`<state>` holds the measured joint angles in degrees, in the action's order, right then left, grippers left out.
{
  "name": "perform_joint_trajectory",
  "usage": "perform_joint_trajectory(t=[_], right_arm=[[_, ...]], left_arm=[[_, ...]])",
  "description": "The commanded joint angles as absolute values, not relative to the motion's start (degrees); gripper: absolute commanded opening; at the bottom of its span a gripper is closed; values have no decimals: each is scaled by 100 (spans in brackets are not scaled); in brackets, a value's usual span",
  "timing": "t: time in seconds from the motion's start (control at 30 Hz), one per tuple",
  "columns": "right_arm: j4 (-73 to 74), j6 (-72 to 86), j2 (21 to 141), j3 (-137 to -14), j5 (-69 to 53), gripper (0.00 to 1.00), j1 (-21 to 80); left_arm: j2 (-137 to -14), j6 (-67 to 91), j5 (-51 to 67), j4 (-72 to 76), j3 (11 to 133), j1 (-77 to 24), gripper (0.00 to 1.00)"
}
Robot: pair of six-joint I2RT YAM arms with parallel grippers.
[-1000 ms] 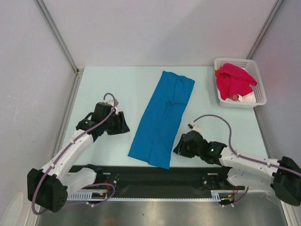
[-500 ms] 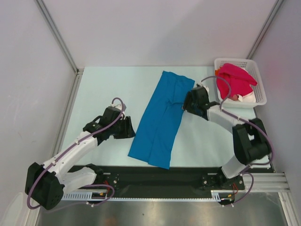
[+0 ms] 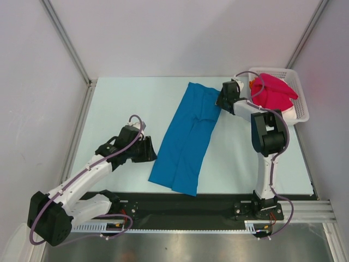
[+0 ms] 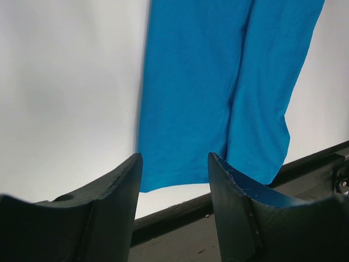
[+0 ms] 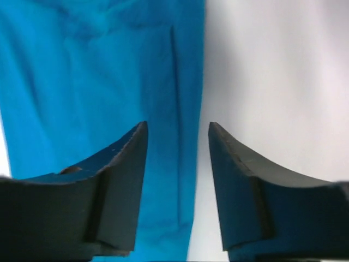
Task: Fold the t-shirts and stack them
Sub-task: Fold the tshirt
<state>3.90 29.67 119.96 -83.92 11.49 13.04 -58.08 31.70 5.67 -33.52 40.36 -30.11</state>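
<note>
Your left gripper (image 4: 174, 158) was open wide w/ nothing between the fingers, low over the table (image 3: 125, 103), just beside the left edge of the blue t-shirt (image 3: 188, 136), toward its near end. Your right gripper (image 5: 178, 126) was also spread wide and empty, straddling the shirt's right edge up at the far end; cloth lay under one finger, bare table under the other.

The blue t-shirt lay flat on the table as a long strip, angled from far-right to near-left, w/ a crease running down its length.

Risks, as I judge them:
- The right gripper might catch only the top layer if the strip is doubled over. The under layer would then stay down and the fold would open up.
- The grippers were at opposite edges and opposite ends. An uneven lift would prob. twist the strip rather than halve it.
- The right arm was stretched far out, close to the basket (image 3: 304, 109). A swing that way could shove it.

The basket sat at the far-right corner of the table. It held a crimson-pink tee (image 3: 272, 93) heaped on top, a bit of orange cloth (image 3: 252, 83) at its left rim and some white cloth (image 3: 288, 113) underneath.
</note>
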Motion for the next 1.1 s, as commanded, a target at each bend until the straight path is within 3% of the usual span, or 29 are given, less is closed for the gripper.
perform_joint_trajectory(t=[0.0,0.07,0.1,0.27,0.4,0.53,0.77,0.87,0.9,1.07], right_arm=[[325,2927,12418,-8973,1423,51,1195],[369,2918,12594,-9263,1476,47,1169],[430,2909,12769,-9351,1485,40,1169],[633,2927,13279,-10061,1512,31,1090],[808,2918,13736,-10651,1441,8,1011],[888,2962,14228,-11328,1345,0,905],[1125,2725,15090,-13024,879,0,896],[1230,2619,15284,-13385,835,14,896],[1370,2593,15249,-13438,870,27,888],[1950,2303,14653,-13246,1238,48,844]], left_arm=[[-5792,3226,536,-3182,4060,-3059,57],[-5783,3182,519,-3182,4096,-3059,57],[-5766,3156,501,-3173,4113,-3059,57],[-5827,3138,475,-3182,4157,-3059,57],[-5854,3138,422,-3182,4140,-3059,57],[-5880,3111,404,-3164,4087,-3059,57],[-6336,3208,834,-2690,3841,-3067,57],[-6574,3243,922,-2479,3823,-3076,57],[-6644,3252,975,-2374,3823,-3094,57],[-7030,3217,1089,-2171,3832,-3111,57]])
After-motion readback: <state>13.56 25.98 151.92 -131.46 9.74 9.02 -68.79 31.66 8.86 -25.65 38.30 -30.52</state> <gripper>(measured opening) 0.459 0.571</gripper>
